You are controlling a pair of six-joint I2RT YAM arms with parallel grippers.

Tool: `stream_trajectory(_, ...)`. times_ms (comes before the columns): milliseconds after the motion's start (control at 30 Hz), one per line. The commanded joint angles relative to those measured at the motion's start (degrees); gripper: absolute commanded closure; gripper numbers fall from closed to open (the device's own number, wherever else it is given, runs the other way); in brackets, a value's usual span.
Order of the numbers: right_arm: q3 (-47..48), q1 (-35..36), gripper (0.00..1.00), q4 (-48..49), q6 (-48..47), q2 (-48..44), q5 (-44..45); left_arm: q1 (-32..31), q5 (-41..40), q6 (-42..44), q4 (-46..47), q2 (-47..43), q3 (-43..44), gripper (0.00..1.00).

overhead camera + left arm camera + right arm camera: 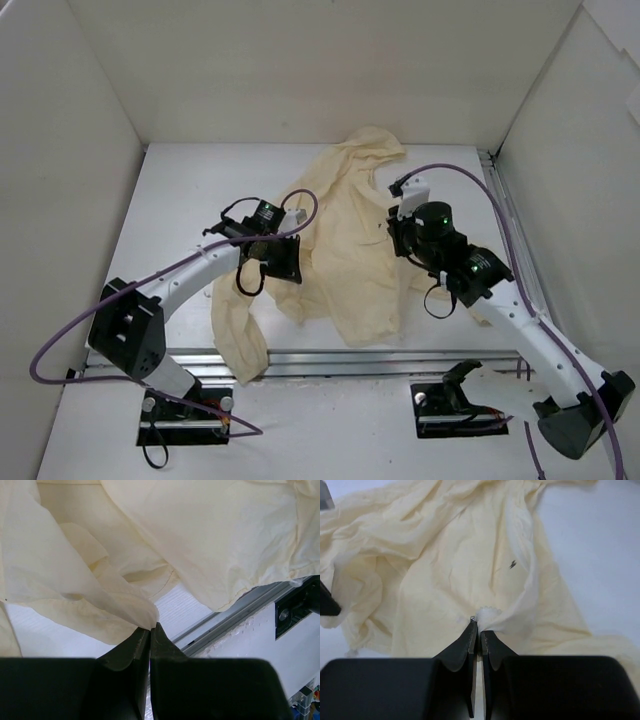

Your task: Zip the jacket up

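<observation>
The pale cream-yellow jacket lies crumpled mid-table, one sleeve trailing toward the near edge. My left gripper is at the jacket's left side. In the left wrist view it is shut, pinching a fold of the jacket at its tips and holding the cloth up. My right gripper is at the jacket's right side. In the right wrist view it is shut on a bunched white edge of the jacket, with a small metal zipper piece at the left fingertip.
An aluminium rail runs along the table's near edge, also in the left wrist view. White walls enclose the table on three sides. Purple cables loop over both arms. A black mount sits below the rail.
</observation>
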Motion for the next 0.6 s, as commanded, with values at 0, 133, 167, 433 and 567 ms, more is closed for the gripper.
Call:
stream_trajectory(0,0.69,-1.69,1.00,11.49,-7.75,1.78,1.38,0.34,1.11,-0.41,2.05,-2.33,2.00,1.00)
stream_trajectory(133,-1.25,-2.48,1.00,19.58,-10.66,2.30,1.63,0.34,0.76,-0.41,2.05,-2.42,2.26,1.00)
stream_trajectory(167,-0.19,-3.88,1.00,19.23,-10.75,2.49,-3.96,0.34,0.93,-0.41,2.05,-2.42,2.44,1.00)
stream_trajectory(433,-0.08,-16.19,1.00,25.53,-5.66,3.02,-39.12,0.34,1.46,-1.29,2.75,-3.30,1.65,1.00)
stream_trajectory(567,-2.11,-19.88,1.00,32.29,0.67,3.45,-57.22,0.34,1.72,-1.82,3.98,-4.96,0.25,1.00)
